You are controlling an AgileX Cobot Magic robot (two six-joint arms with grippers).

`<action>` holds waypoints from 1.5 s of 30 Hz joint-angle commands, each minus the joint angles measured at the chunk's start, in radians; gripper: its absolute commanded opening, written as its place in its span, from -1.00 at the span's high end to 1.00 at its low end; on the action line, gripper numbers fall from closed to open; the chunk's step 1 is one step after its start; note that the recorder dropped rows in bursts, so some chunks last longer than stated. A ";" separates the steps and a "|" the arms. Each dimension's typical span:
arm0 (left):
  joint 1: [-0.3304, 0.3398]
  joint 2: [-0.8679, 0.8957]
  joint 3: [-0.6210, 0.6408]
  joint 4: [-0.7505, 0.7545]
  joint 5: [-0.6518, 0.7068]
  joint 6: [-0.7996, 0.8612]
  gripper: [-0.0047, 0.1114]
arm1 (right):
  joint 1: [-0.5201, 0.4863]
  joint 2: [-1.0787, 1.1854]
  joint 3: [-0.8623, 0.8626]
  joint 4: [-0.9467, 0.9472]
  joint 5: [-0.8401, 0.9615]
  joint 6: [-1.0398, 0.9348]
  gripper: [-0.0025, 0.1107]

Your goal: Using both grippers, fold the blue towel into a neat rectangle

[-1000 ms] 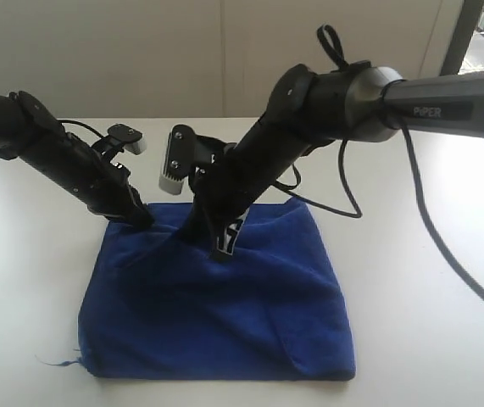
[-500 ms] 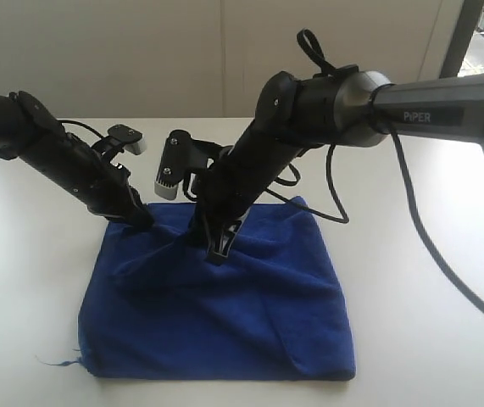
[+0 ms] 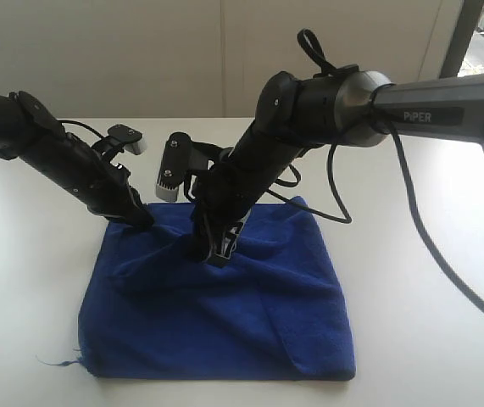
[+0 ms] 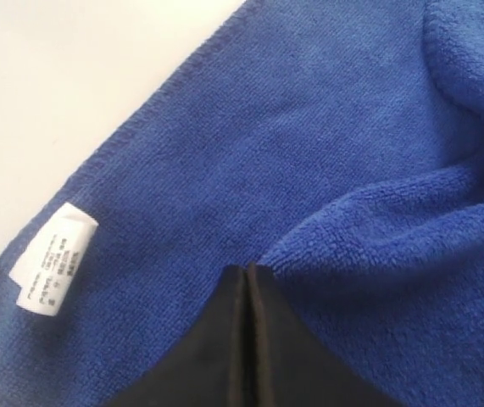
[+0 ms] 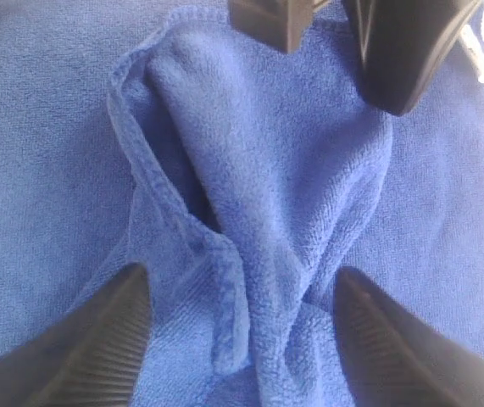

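Observation:
The blue towel lies folded as a rough rectangle on the white table. My left gripper is at its far left corner, shut, and a raised fold of towel runs from the closed tips. The towel's white label lies beside them. My right gripper reaches across to the far middle of the towel, pointing down. It is open, its ribbed fingers standing on either side of a bunched ridge of towel without pinching it.
Bare white table surrounds the towel on both sides. A loose blue thread trails from the towel's near left corner. Black cables hang from the right arm over the towel's far right corner. A wall stands behind the table.
My right gripper has opened and let go of the towel, dropping slightly and shifting left. The left arm has not moved.

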 commanded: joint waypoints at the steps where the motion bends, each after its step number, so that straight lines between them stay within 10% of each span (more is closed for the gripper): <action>1: -0.002 -0.001 -0.008 -0.006 0.019 -0.004 0.91 | -0.001 -0.003 -0.002 0.010 0.003 -0.018 -0.11; 45: -0.002 -0.001 -0.008 -0.006 0.017 -0.004 0.91 | 0.039 -0.015 -0.002 -0.104 0.050 -0.018 0.55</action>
